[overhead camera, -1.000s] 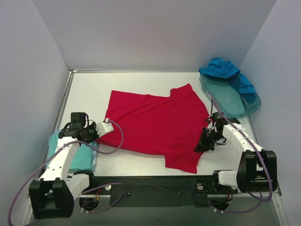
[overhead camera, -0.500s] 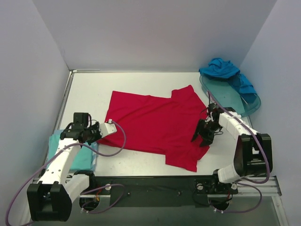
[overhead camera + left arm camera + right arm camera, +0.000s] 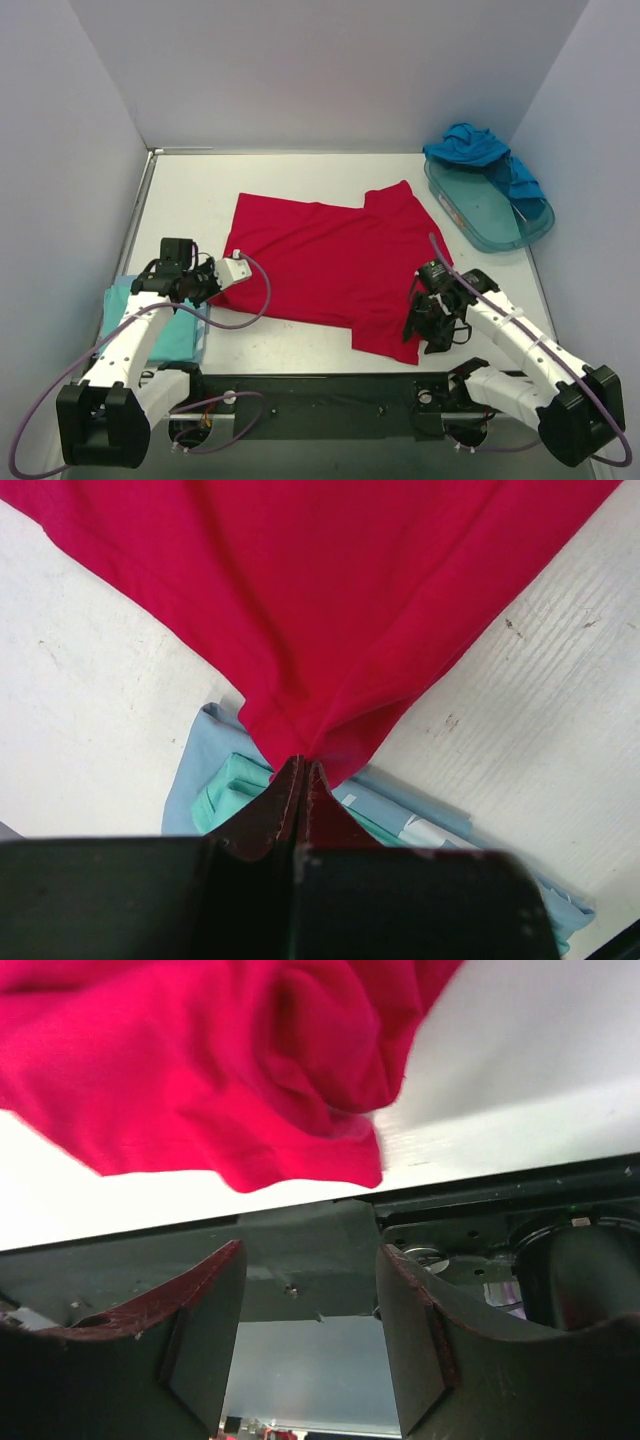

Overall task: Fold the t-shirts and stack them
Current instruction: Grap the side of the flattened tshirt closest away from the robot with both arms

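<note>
The left arm (image 3: 125,345) covers much of the pale aqua t-shirt (image 3: 178,338) at the near left, the right gripper (image 3: 428,335) hides the near-right hem of the red t-shirt (image 3: 320,260), and both wrist views cut that shirt off.

Red t-shirt (image 3: 320,260), seemingly aqua t-shirt (image 3: 183,335)

Right gripper (image 3: 310,1260) has jaws wide apart, nothing btwn them. Above its fingers (image 3: 205,1330), a bunched, rumpled corner of the red t-shirt (image 3: 200,1080) lies on the white table (image 3: 520,1070), reaching nearly to the table's edge. Dark base rail (image 3: 300,1245) runs along below that edge.
</note>
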